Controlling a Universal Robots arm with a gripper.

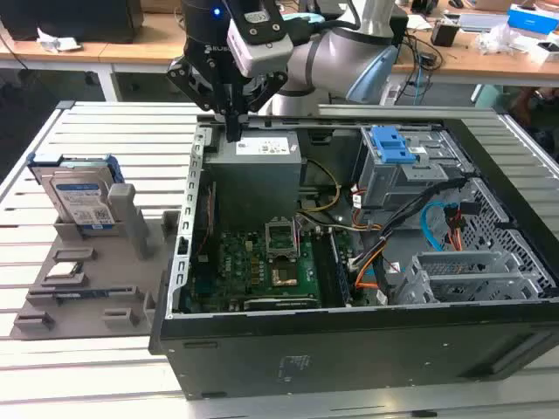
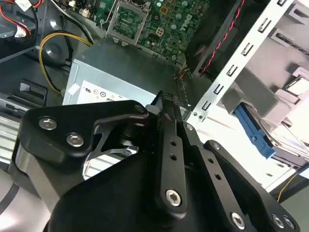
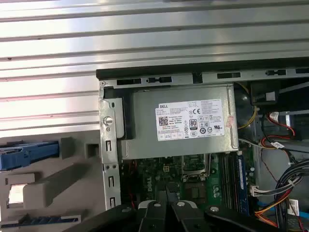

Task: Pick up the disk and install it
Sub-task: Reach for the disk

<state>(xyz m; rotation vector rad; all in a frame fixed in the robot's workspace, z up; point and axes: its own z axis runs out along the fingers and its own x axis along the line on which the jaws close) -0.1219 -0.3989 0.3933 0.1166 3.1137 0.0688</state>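
The slatted metal table is carrying an open computer case, which is lying on its side with its inside facing up. On the exterior view's left, a grey holder block is reaching right up to the case's side. Inside the case, the grey power supply is sitting tight against the far corner, with the green motherboard just beside it. Well apart on the exterior view's right is a drive cage with a blue latch, its top facing open air. The disk is standing upright in the holder block, outside the case and well apart from the arm. Its label is facing the camera, its blue carrier rail is framing it, and its top edge is rising free above the block. In the first wrist view the carrier is showing edge-on as a blue bar. The gripper is hovering over the far edge of the power supply, just inside the case rim. Its fingers are pressed together with nothing held between them.
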